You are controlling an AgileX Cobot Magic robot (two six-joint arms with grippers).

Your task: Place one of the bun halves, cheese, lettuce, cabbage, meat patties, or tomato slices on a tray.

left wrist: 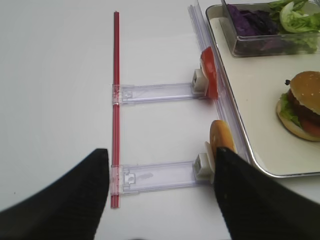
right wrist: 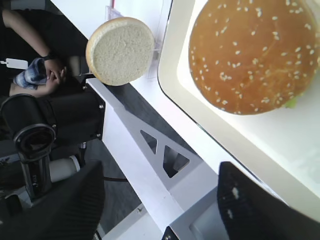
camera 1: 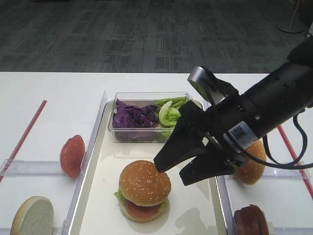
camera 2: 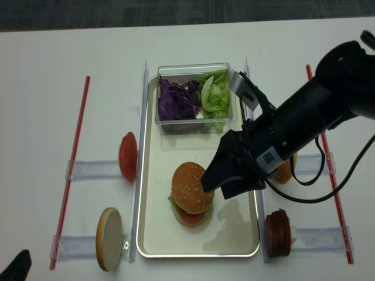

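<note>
The right gripper, jaws spread and released, hangs just at three o'clock of the sesame bun top capping the burger on the tray.

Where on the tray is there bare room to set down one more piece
Bare patches on the tray: the strip between the clear tub and the burger, and the near right corner beside the burger. It is crowded where the right hand hangs open by the bun top.

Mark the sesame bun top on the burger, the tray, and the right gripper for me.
sesame bun top [camera 1: 145, 182], exterior high view, middle of dome.
tray [camera 1: 98, 196], exterior high view, bare floor at left.
right gripper [camera 1: 177, 175], exterior high view, between open fingertips.
</note>
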